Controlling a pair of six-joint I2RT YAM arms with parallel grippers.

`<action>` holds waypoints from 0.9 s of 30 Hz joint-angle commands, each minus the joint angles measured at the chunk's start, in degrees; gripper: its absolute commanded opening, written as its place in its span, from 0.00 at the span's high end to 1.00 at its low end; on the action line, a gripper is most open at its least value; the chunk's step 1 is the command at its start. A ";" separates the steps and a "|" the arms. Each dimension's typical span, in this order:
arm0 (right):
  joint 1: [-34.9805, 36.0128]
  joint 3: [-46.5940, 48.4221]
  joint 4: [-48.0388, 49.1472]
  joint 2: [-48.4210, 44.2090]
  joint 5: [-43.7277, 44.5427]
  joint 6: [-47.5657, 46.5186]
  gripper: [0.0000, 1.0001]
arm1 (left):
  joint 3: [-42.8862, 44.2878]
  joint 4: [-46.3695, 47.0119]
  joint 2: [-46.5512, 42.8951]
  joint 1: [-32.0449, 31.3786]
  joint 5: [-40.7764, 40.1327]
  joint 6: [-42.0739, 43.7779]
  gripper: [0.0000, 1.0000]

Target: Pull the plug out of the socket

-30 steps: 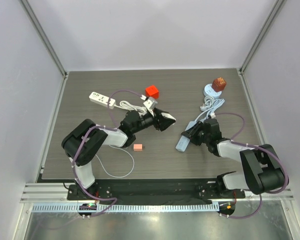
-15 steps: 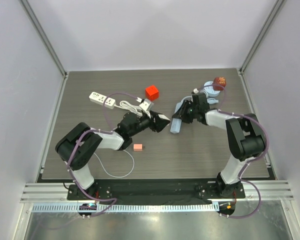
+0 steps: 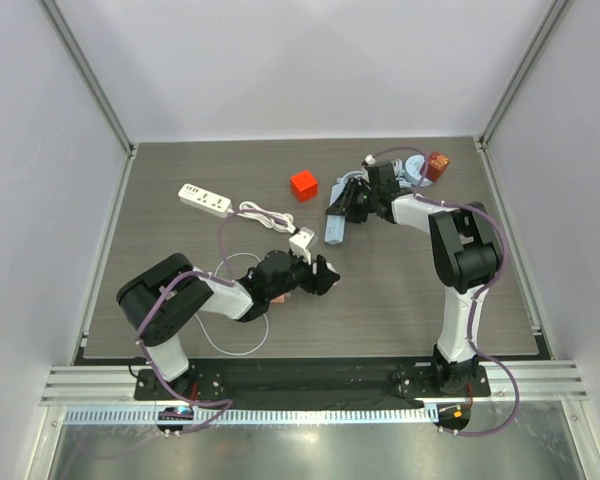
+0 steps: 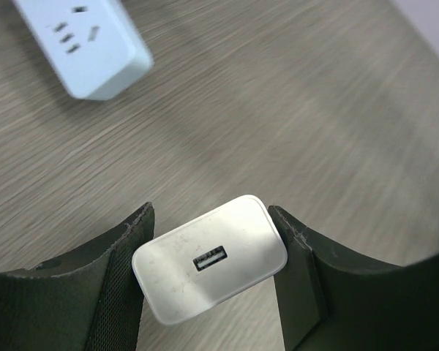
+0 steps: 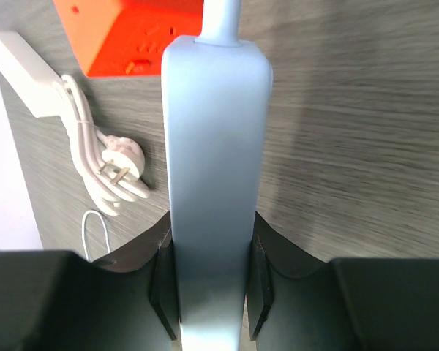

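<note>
I see the plug [image 4: 210,259], a white block with a USB port facing my left wrist camera, pinched between the two pads of the left gripper [image 4: 211,219], whose jaws are only as wide as the block. From above, the plug [image 3: 301,240] sits about mid-table [image 3: 400,310], free of the socket strip [image 3: 335,225], which lies just off at its 1 o'clock. The right gripper [image 5: 211,256] is clamped tight on that pale blue strip [image 5: 214,146]. A red cube [image 3: 303,184] rests at 12 o'clock from the plug, and a white power strip [image 3: 202,197] with a bundled cord at 10 o'clock.
</note>
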 commanded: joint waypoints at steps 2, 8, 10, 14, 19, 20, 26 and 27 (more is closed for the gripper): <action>3.17 3.06 2.47 1.27 -2.53 -0.91 0.81 | 0.30 -4.83 -2.76 0.60 -8.88 -1.20 0.91; 5.55 0.60 3.52 1.37 -1.83 0.14 0.66 | -0.40 -9.49 -4.25 0.34 -13.01 -6.38 0.80; 6.25 -0.46 4.49 0.40 -2.00 0.41 0.57 | -1.45 -9.76 -4.86 0.08 -14.94 -7.61 0.75; 6.96 -1.34 3.71 -0.66 -0.78 0.14 0.43 | -2.16 -10.28 -6.18 -0.10 -15.74 -9.37 0.70; 6.95 -1.52 0.98 -2.76 1.60 -1.08 0.25 | -2.60 -10.37 -7.85 -0.28 -13.54 -8.14 0.57; 6.96 -1.60 -0.77 -3.29 2.03 -1.00 0.23 | -2.86 -10.02 -7.86 -0.28 -13.98 -8.14 0.56; 6.87 -2.04 -5.43 -9.43 8.36 -1.35 0.15 | -3.83 -7.39 -8.64 -0.36 -14.07 -6.83 0.43; 6.87 -2.13 -6.05 -10.23 9.24 -1.44 0.14 | -4.01 -7.21 -8.82 -0.36 -13.90 -6.56 0.42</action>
